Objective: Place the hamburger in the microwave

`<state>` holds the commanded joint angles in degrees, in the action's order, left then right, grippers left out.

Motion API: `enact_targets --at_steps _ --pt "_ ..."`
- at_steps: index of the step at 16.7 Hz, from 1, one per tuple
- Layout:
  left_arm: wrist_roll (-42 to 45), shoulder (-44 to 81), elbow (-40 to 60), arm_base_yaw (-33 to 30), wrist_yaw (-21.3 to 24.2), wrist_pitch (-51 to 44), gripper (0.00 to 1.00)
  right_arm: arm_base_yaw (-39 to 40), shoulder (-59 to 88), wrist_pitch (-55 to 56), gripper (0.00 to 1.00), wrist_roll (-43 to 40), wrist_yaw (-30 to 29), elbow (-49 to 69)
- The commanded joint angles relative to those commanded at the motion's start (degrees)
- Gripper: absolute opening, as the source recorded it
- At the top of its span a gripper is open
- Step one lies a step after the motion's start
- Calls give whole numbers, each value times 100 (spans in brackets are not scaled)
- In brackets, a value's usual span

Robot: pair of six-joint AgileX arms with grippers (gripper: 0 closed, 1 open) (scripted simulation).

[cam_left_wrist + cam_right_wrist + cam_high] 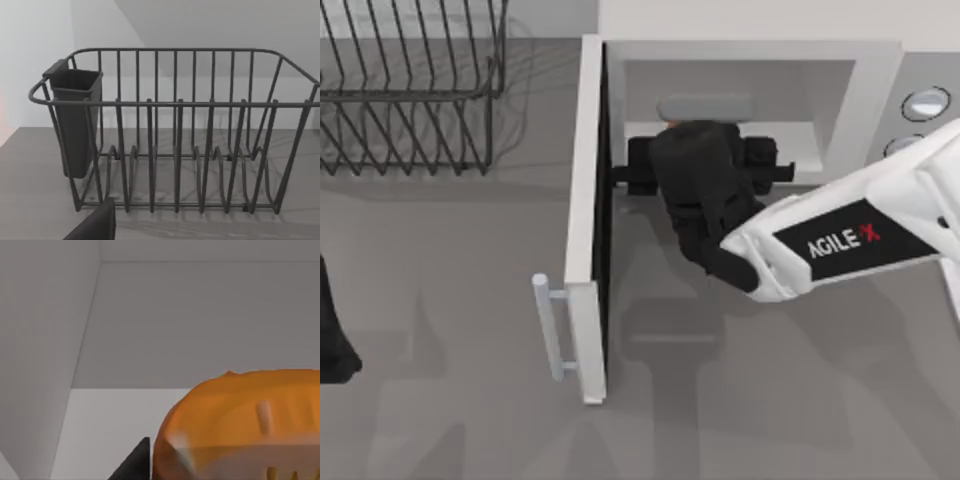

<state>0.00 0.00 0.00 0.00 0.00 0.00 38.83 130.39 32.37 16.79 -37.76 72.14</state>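
Observation:
The hamburger (245, 425), an orange-tan bun, looms close in the right wrist view against the light grey cavity walls. One dark fingertip (139, 461) of my right gripper presses against its side. From above, my right gripper (700, 140) reaches into the mouth of the white microwave (880, 70), its black wrist covering what it holds. The microwave door (586, 200) is swung wide open toward the front, with its pale bar handle (552, 325) at the near end. My left gripper (335, 340) is parked at the table's left edge.
A dark wire dish rack (410, 90) stands at the back left, and it faces the left wrist camera (175, 150) with a dark cutlery holder (75, 120) on one end. Two round knobs (926, 102) sit on the microwave's right side. The open door divides left from right.

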Motion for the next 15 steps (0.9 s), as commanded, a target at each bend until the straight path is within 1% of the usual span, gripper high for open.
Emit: enact_targets --at_steps 5,7,10,15 --pt "0 0 0 0 0 0 100 -28 -13 -21 0 0 21 -11" --pt "0 0 0 0 0 0 100 -47 139 -108 0 -30 78 188" --pt "0 0 0 0 0 0 100 -172 592 -367 0 -107 206 929" --pt "0 0 0 0 0 0 100 -559 1586 -998 0 -292 504 2767"
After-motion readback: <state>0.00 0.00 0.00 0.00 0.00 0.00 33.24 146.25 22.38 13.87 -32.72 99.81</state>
